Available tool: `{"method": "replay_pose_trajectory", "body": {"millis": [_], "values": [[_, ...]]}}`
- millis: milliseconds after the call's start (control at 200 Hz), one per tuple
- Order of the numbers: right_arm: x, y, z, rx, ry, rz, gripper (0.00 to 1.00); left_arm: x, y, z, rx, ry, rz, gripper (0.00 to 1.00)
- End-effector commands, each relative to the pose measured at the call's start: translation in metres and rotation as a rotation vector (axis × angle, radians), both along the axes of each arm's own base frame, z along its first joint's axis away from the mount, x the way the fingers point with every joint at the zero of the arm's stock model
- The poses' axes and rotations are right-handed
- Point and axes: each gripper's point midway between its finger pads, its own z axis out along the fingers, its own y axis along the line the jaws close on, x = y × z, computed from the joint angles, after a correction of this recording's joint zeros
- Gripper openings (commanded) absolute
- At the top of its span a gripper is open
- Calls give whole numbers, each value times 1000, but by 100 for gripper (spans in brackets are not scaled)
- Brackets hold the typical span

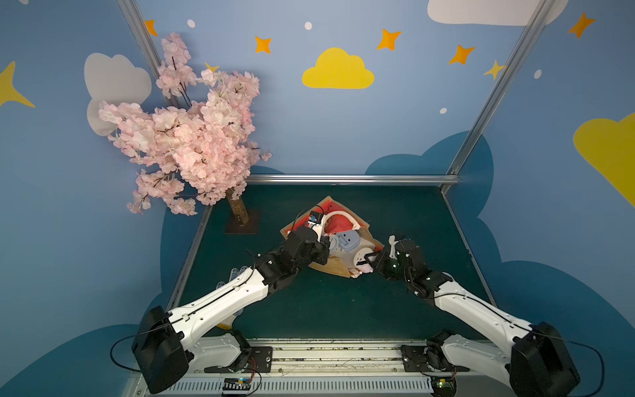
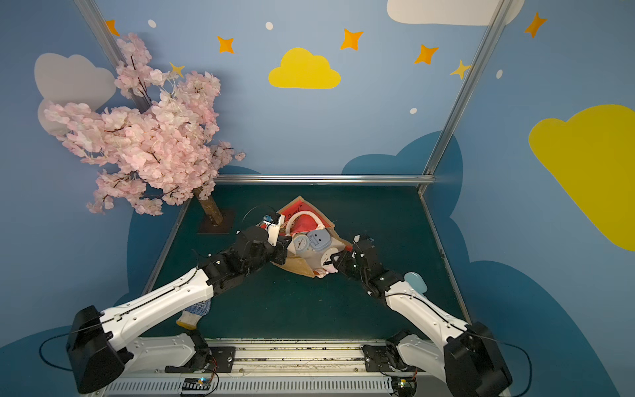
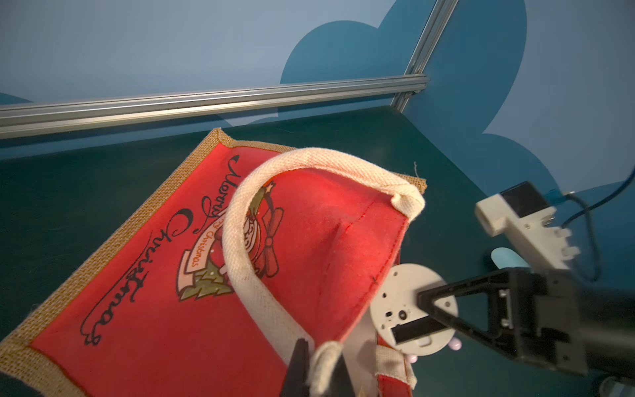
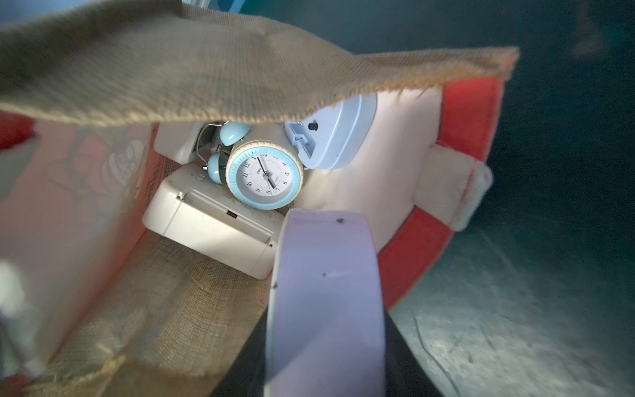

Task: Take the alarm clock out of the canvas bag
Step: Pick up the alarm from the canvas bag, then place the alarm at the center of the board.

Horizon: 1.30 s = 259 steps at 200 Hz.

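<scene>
Lying on its side on the table (image 1: pixel 309 309), the canvas bag (image 3: pixel 154 275) gapes toward the arms — the left end effector (image 3: pixel 318 369) is pinched tight on a white rope handle (image 3: pixel 324 357). The right end effector (image 3: pixel 410 316) grips a round white alarm clock (image 3: pixel 395 288) at the bag's mouth; a blue twin-bell clock (image 4: pixel 264 178) sits deeper inside.

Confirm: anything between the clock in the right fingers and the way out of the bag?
Nothing visible. The round white clock in the right gripper sits at the canvas bag's mouth; the left gripper grips a handle.
</scene>
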Motion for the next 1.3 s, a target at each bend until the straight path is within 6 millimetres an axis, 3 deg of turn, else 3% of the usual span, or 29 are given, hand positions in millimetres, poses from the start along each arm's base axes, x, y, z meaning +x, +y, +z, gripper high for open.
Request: {"method": "replay_pose_trajectory", "body": {"millis": [0, 215, 541, 666, 826, 1292], "values": [[-4, -17, 5, -56, -37, 47, 24, -3, 20, -16, 102, 34, 34, 6], [6, -54, 25, -4, -82, -29, 25, -2, 30, -15, 140, 22, 52, 6], [25, -95, 34, 57, -113, -141, 25, -3, 29, -2, 108, -6, 48, 6], [31, -117, 21, 55, -85, -203, 26, -3, 31, 5, 81, -33, 56, 6], [42, -128, 1, 58, -63, -205, 28, -8, 35, 15, 54, -77, 54, 6], [89, -146, -36, 53, -1, -193, 27, -18, 35, 2, 75, -32, 15, 7]]}}
